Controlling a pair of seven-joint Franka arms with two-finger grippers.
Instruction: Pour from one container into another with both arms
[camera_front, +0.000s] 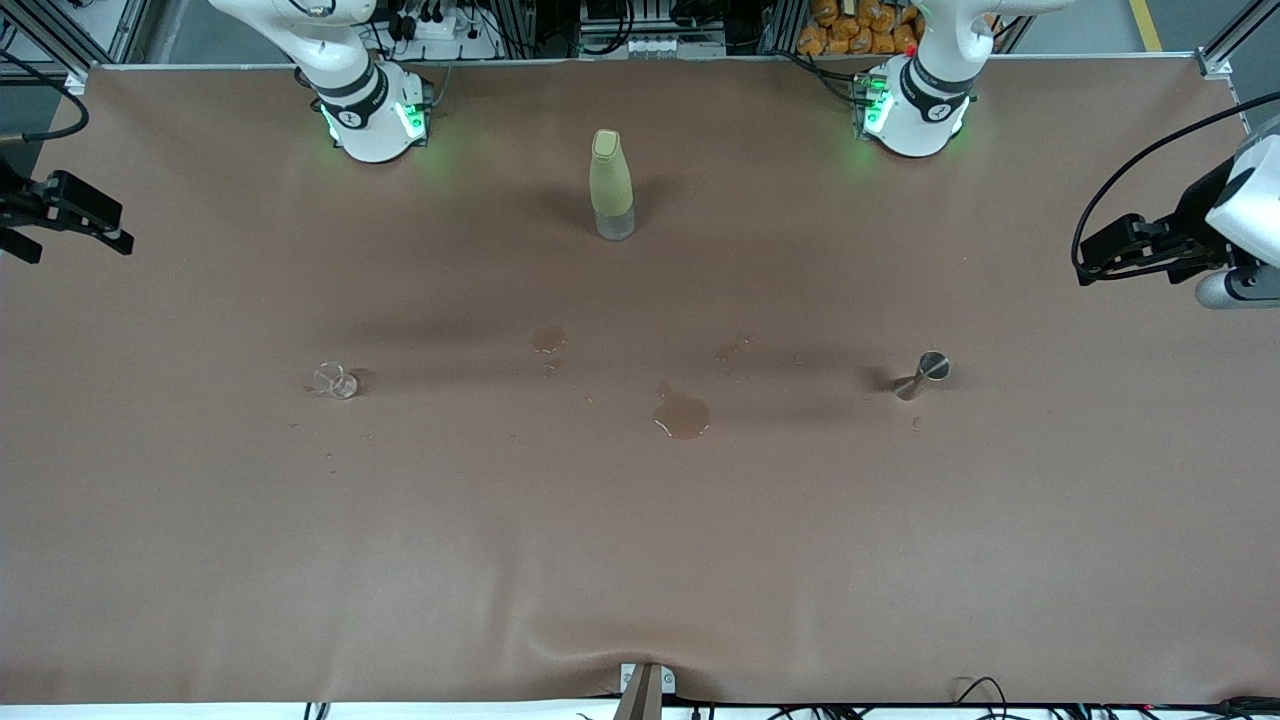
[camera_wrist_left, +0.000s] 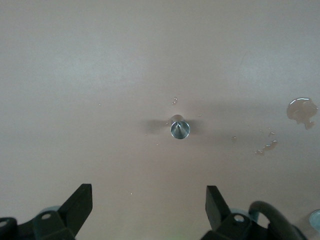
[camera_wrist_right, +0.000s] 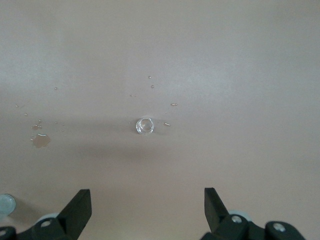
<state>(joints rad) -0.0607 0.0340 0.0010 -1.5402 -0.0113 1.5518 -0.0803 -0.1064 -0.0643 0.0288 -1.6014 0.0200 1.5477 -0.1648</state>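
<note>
My brown table (camera_front: 640, 560) has wet spots. Nothing is picked up yet. The glass cup (camera_front: 335, 380) stands toward the right arm's end, the jigger (camera_front: 922, 374) toward the left arm's. The left gripper (camera_front: 1085, 262) and the right gripper (camera_front: 122, 240) hang spread wide, holding nothing.

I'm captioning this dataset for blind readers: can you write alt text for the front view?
A brown table with a tiny clear glass cup toward the right arm's end, a silver jigger toward the left arm's end, and puddles between them. A pale yellow-green bottle stands farther back; the open right gripper and left gripper wait at the edges.
</note>
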